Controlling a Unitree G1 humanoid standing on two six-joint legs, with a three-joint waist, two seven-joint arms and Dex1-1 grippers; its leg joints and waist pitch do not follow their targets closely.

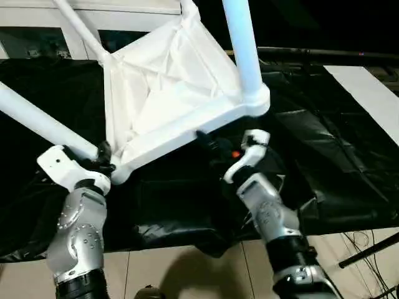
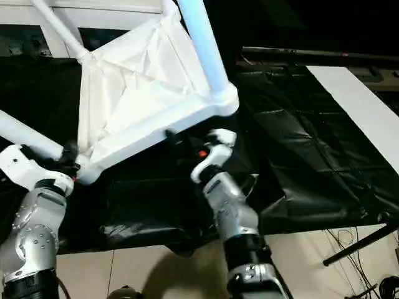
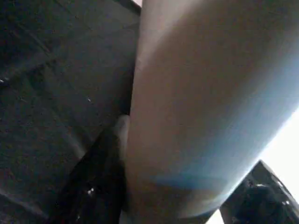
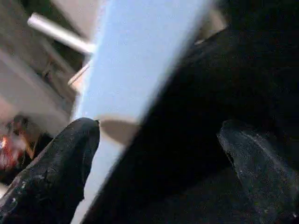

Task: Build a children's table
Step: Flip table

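Observation:
The children's table hangs tilted above the black cloth, with the ribbed underside of its white tabletop (image 1: 168,93) facing me. Four white tube legs sit in its corner sockets: one (image 1: 37,121) runs out to the left, one (image 1: 243,43) rises at the right, one (image 1: 78,28) points to the back left, and one sits at the far back corner. My left gripper (image 1: 103,156) is shut on the left leg right beside its corner socket. In the left wrist view that leg (image 3: 201,102) lies between the black fingers (image 3: 93,186). My right gripper (image 1: 209,143) stands open just under the tabletop's near edge, holding nothing, its fingers (image 4: 70,154) wide apart.
Black cloth (image 1: 312,162) covers the work surface below the table. A white board (image 1: 368,93) lies at the right and a white glass-door cabinet (image 1: 37,31) stands behind. Cables and a black stand leg (image 1: 368,249) lie on the tiled floor at the lower right.

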